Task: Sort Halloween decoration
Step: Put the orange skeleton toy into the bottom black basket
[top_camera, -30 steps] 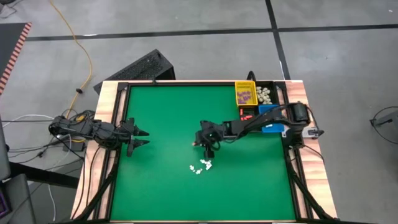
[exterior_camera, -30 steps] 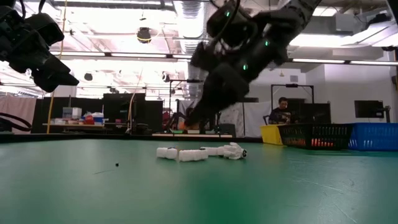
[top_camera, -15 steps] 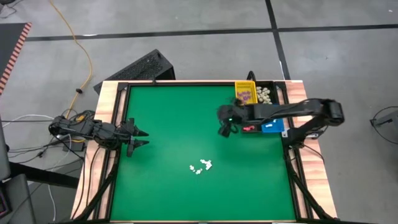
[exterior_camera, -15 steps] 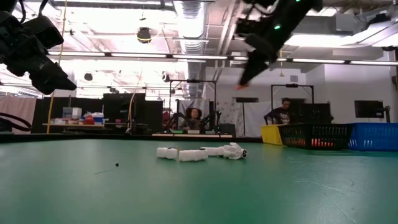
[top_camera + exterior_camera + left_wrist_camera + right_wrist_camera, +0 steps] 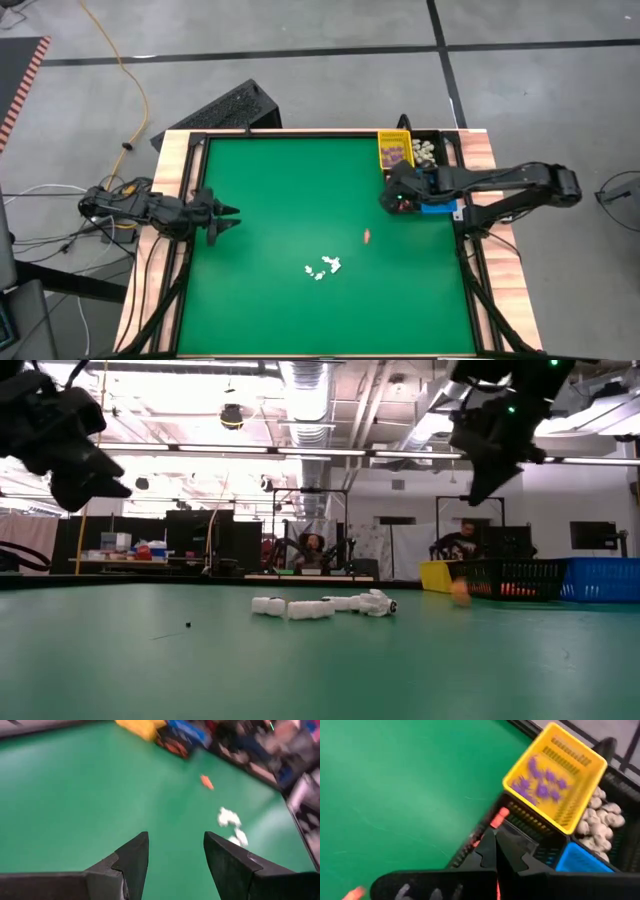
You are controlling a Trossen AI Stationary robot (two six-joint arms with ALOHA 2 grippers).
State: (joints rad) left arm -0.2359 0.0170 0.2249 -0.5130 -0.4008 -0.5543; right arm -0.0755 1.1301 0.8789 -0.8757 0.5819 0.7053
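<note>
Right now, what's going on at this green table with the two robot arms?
The robot is sorting tiny Halloween trinkets by colour into bins at the table's far right. The right gripper, shut, hangs over the black bin. One orange trinket lies loose on the mat, short of the bins. A cluster of white trinkets waits mid-table. Purple ones fill the yellow bin. The left gripper waits open at the left edge.

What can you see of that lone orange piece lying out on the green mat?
The orange trinket is a tiny orange-red piece, longer than wide, its shape too blurred to make out. It lies alone on the bare green mat, apart from the bins and from the white trinket cluster, between the two. Nothing touches it: the right gripper is shut at the bins' edge, not on it. The left wrist view shows it as a small orange sliver beyond the white pieces.
</note>
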